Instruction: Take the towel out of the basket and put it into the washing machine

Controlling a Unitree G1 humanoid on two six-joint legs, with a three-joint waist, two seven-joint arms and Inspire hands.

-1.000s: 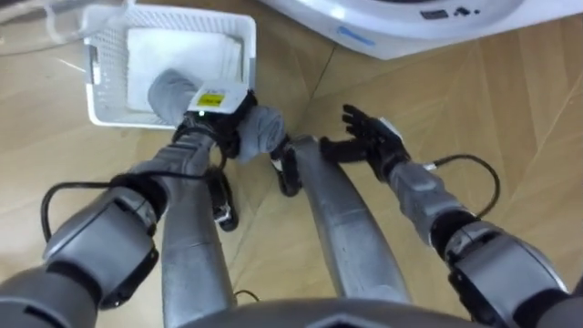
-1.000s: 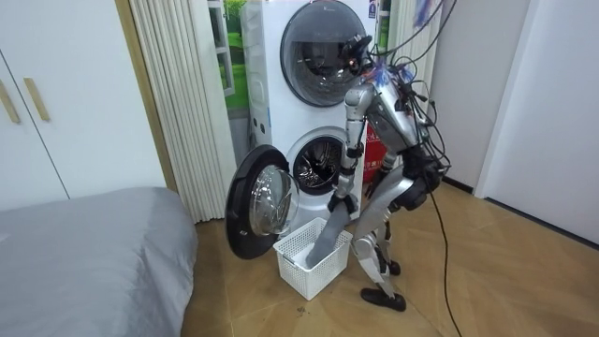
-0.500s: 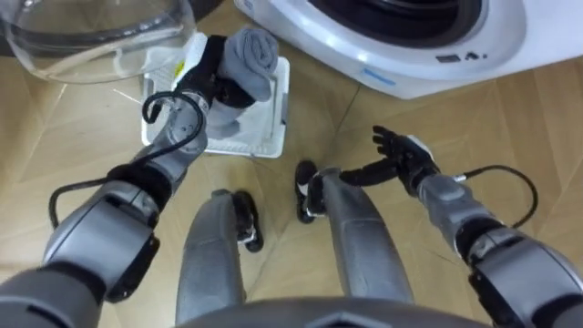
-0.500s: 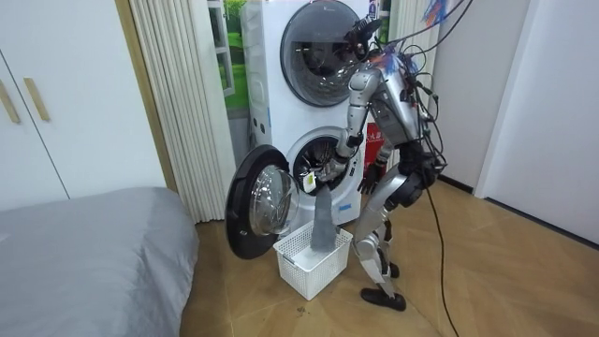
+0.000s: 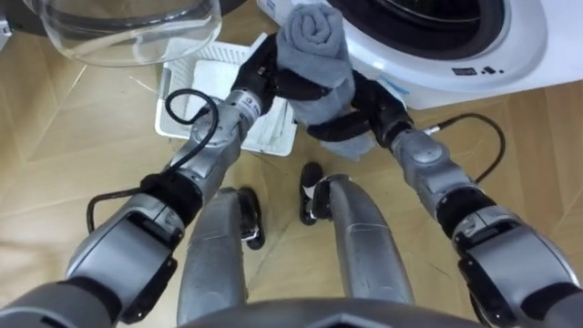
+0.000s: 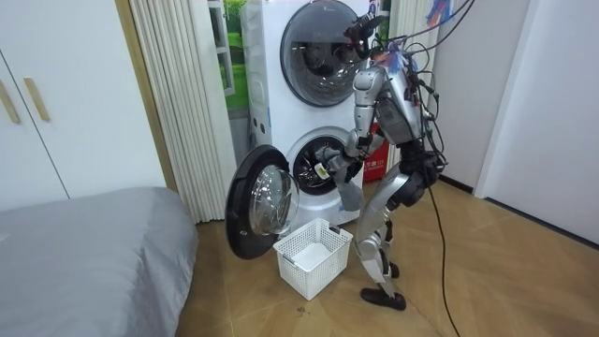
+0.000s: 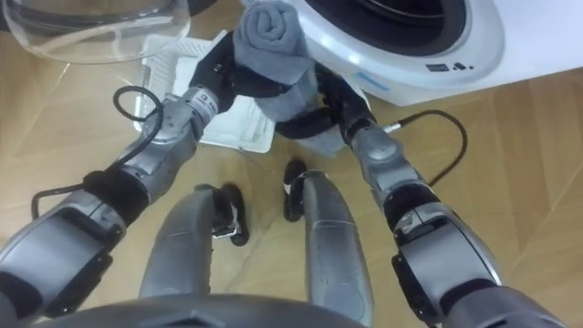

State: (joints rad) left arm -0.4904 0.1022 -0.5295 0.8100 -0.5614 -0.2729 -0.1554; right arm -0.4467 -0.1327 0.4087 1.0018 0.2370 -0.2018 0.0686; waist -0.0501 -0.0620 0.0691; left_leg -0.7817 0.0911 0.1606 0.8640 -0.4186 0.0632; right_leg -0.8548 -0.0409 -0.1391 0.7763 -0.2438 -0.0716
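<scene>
Closest to me, both arms reach forward and meet on the towel (image 5: 314, 50). My left hand (image 5: 262, 75) has its fingers curled round the rolled grey upper part. My right hand (image 5: 363, 107) is closed about the lower part, and a loose end hangs beneath it. The towel is held up off the floor between the two hands, with its rolled top just in front of the washing machine (image 5: 474, 46), at the lower rim of the drum opening and not inside it.

Below the hands, a white basket (image 5: 208, 80) sits on the wooden floor, just ahead of the robot's feet. Beyond the basket on my left, the machine's round glass door (image 5: 127, 27) stands swung open.

In the room view, the robot stands upright facing the lower of two stacked machines, and the basket (image 6: 314, 255) is at its feet. The towel (image 6: 349, 194) hangs in front of the lower machine's face, beside the open drum. A pleated curtain (image 6: 178, 103) hangs on the room view's left of the machines. A grey bed (image 6: 84, 248) fills the lower corner on that same side.
</scene>
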